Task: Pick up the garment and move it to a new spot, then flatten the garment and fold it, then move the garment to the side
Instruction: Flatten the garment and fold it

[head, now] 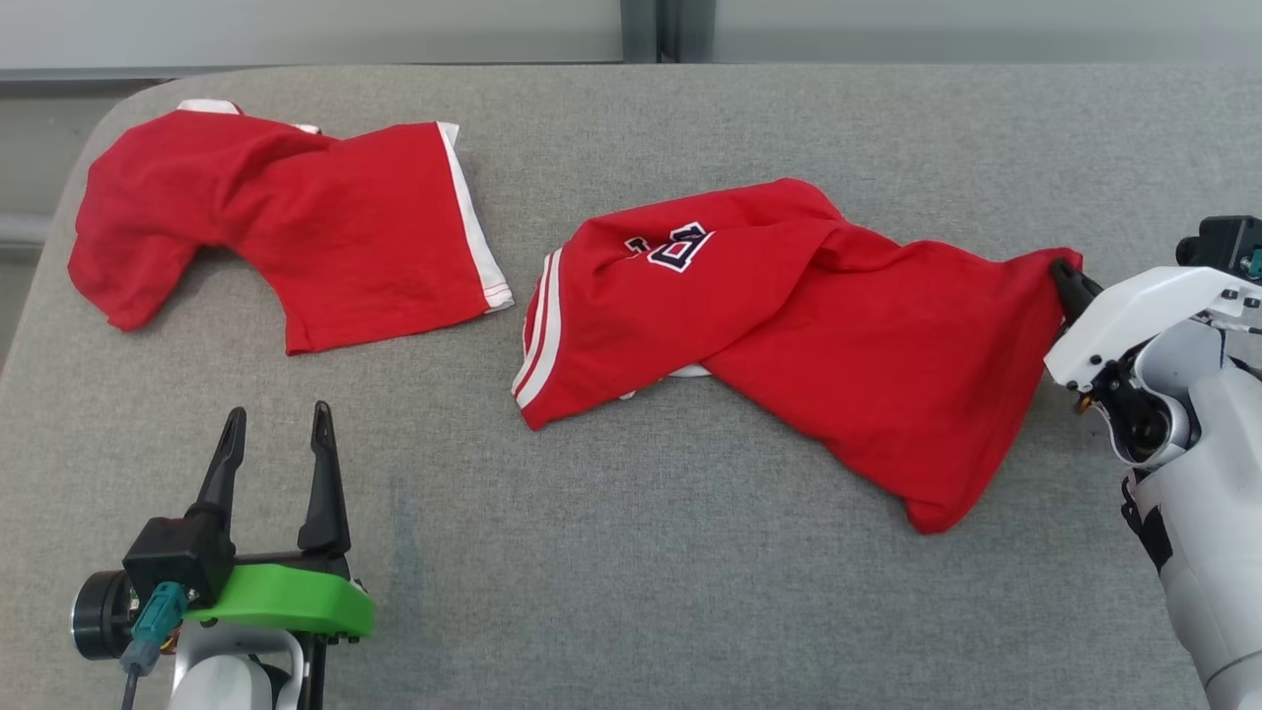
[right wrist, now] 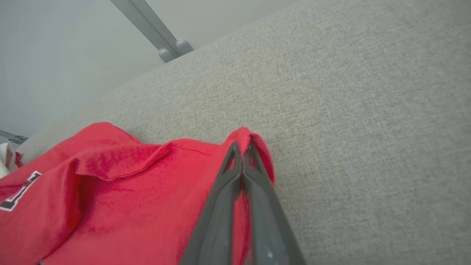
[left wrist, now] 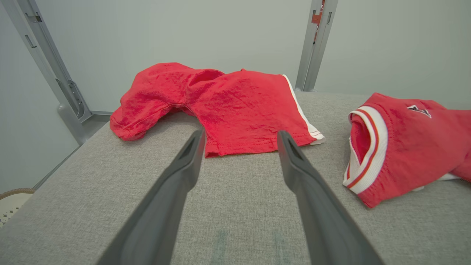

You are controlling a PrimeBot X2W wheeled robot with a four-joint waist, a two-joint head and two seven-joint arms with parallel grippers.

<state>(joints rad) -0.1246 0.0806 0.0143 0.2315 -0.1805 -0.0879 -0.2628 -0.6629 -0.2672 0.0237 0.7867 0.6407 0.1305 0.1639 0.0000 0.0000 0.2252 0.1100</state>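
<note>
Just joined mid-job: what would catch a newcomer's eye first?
On the grey fabric table lie a crumpled red garment with a white stripe, far left, and a red jersey with a dark-and-white emblem, centre-right. The right gripper is shut on the jersey's right corner; the left gripper sits open, lower left.

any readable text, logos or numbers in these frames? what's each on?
Nothing reads in full.
Lettering stitched on the red jersey: navy characters edged in white, creased and partly folded under; the clearest could be "D" or "0", cannot tell which.
Other red garment: no text on the side that faces up.
</note>
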